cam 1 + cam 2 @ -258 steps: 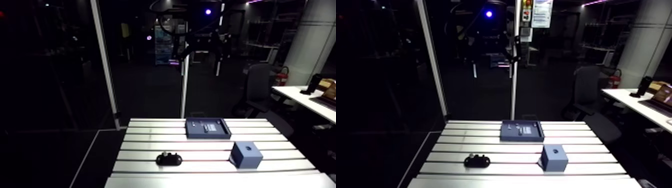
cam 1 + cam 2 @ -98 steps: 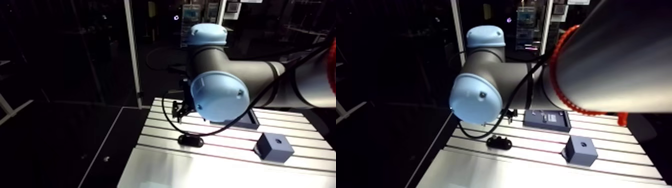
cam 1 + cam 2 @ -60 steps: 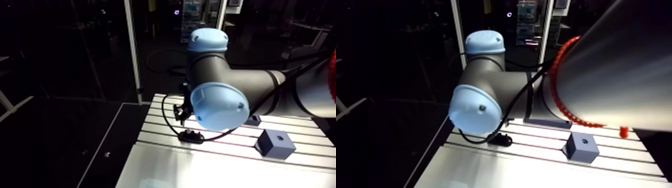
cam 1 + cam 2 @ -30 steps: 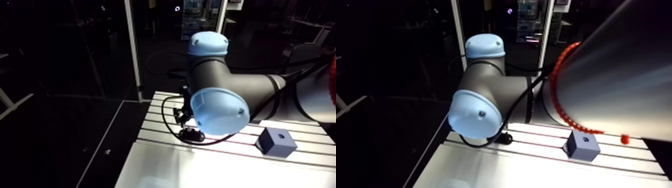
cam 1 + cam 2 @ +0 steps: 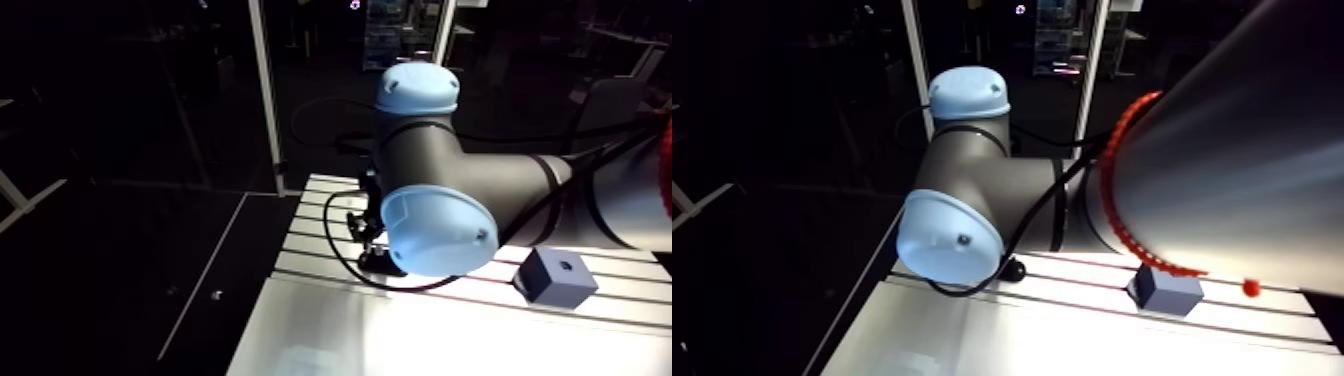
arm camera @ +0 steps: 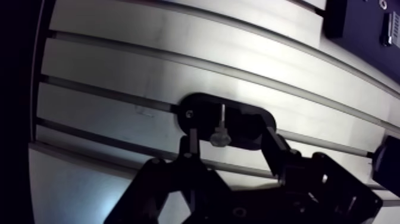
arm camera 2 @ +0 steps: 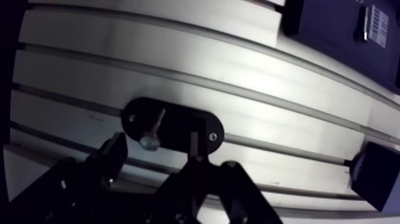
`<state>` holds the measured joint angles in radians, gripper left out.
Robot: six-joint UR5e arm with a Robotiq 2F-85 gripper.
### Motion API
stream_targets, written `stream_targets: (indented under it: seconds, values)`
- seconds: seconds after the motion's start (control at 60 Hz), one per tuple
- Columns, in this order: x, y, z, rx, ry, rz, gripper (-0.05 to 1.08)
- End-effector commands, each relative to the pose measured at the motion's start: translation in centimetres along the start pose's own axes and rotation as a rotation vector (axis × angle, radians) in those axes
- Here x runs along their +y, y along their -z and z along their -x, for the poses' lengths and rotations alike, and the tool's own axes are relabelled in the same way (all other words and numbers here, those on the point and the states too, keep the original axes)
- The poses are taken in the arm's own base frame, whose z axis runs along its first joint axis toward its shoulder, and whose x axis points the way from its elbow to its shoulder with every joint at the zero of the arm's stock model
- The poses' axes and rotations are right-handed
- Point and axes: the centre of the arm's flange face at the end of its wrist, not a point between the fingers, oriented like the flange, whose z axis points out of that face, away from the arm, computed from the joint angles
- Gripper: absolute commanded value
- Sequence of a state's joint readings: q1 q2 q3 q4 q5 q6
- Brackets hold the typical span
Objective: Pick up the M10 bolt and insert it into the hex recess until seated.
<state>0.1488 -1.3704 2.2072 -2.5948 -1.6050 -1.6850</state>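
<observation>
So the gripper is down low over the table, and its two fingers are spread wide, gripping nothing. The bolt sits right in the gap between them, closer to one finger than the other, and I can see bare space on both sides, so neither finger is touching it. Its head end points back toward the gripper and the thin shank points away. I honestly can't tell if it's standing up or lying over.

The bolt is on a black oval holder, which lies across one of the slots of the aluminium table. The fingertips hang just over the holder's near edge.

In the arm view the big wrist joint with its light-blue caps fills the middle of the frame. The gripper and holder are just a dark clump tucked in at its left edge.

Off at the right of that frame, well apart from the holder, there's a blue block with a small dark hole in its top face. From the wrist view there's also a dark tray farther out ahead of the gripper, past several slots, with a few small bits and a label in it.
</observation>
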Motion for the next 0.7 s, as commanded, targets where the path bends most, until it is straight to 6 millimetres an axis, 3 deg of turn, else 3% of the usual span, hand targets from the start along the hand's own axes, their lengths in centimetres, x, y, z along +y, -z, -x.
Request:
stream_targets:
  seconds: [0.017, 0.7]
  values:
    - [-0.06, -0.11, 0.02, 0.001, 0.001, 0.0, 0.37]
    - [-0.32, -0.36, 0.34, -0.008, 0.005, 0.0, 0.46]
